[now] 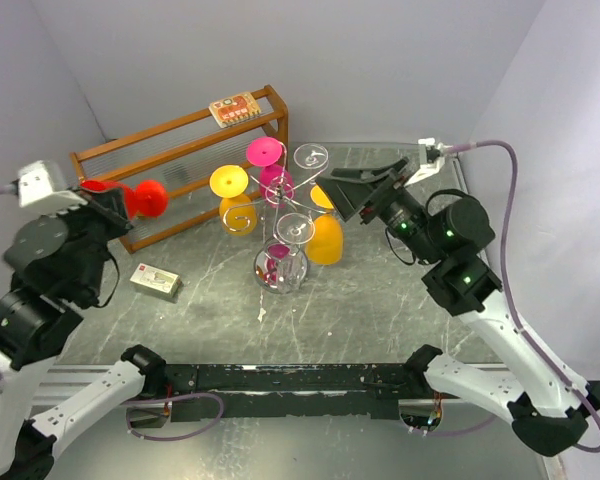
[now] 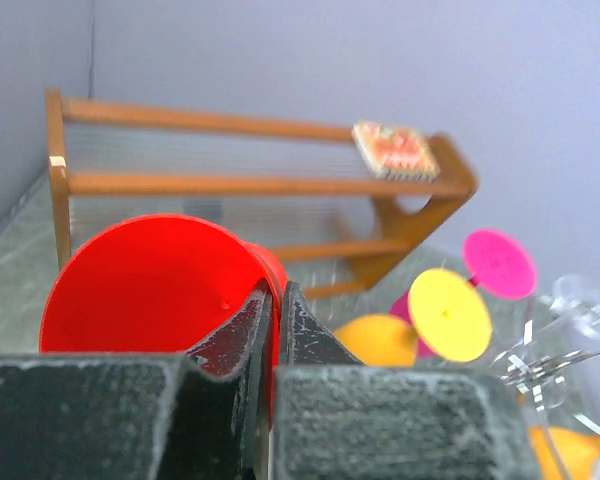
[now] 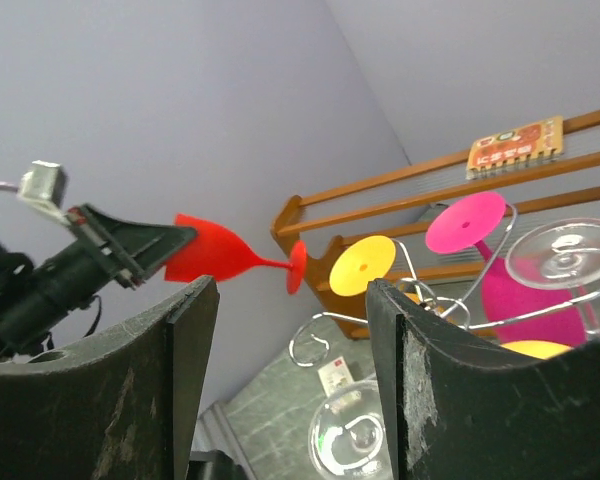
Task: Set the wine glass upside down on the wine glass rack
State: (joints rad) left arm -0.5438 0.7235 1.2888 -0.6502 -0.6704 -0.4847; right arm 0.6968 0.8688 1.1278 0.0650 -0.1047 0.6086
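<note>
Currently the left gripper (image 2: 272, 310) is pinched shut on the bowl wall of the red wine glass (image 1: 148, 198), which lies sideways in the air, well apart from the wine glass rack (image 1: 280, 205). The right gripper (image 3: 290, 380) stands wide and empty just beside the rack. I judge such a thin pinch may slip when turning, and the foot could knock the hanging glasses. Only the right wrist view shows stem and foot together; the left wrist view shows mostly bowl
</note>
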